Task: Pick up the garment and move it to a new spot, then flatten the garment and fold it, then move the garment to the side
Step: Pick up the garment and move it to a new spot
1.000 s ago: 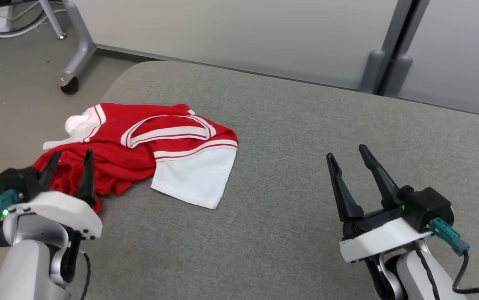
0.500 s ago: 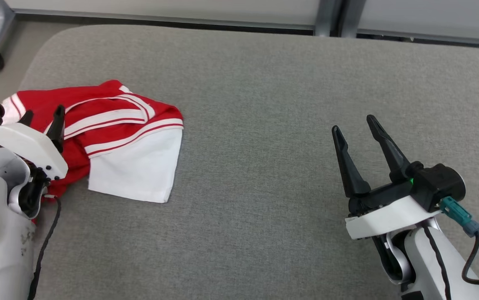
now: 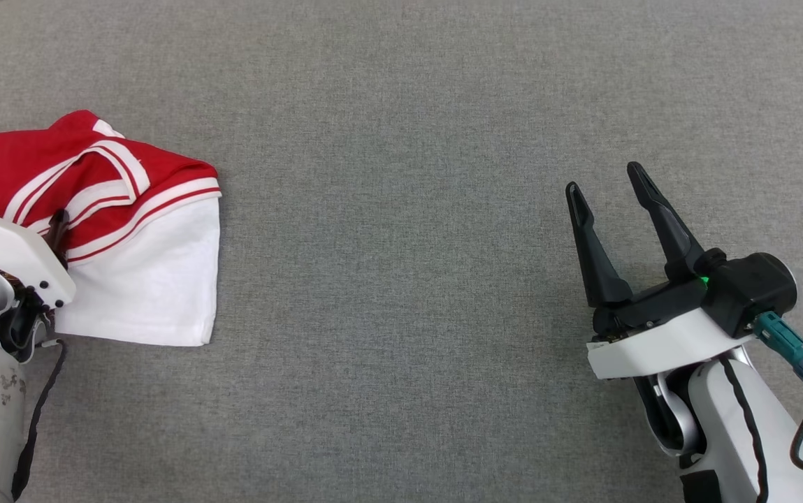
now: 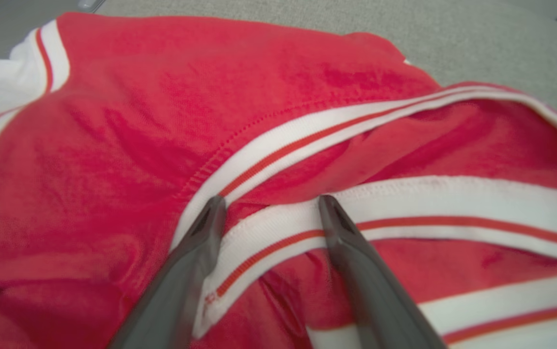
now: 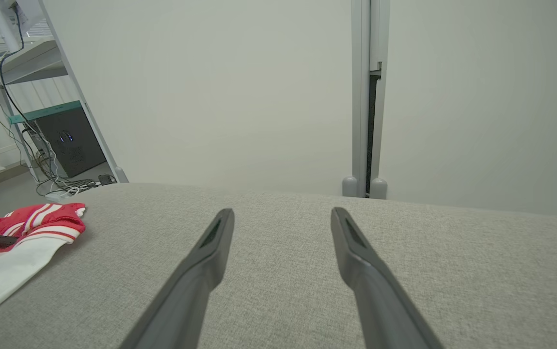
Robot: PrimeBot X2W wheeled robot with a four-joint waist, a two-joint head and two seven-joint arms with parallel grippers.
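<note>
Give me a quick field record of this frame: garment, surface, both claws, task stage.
garment: red with white striped trim and a white panel, crumpled, unfolded, at the left of the head view
surface: grey fabric, garment lying on it
left claw: open, fingers either side of a striped trim band, not closed on it
right claw: open, empty, over bare surface, well apart from the garment
task stage: garment not yet picked up

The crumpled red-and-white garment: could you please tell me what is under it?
The red-and-white garment rests on a grey fabric-covered surface, which shows beside it. Whatever lies beneath its bunched folds is covered.
</note>
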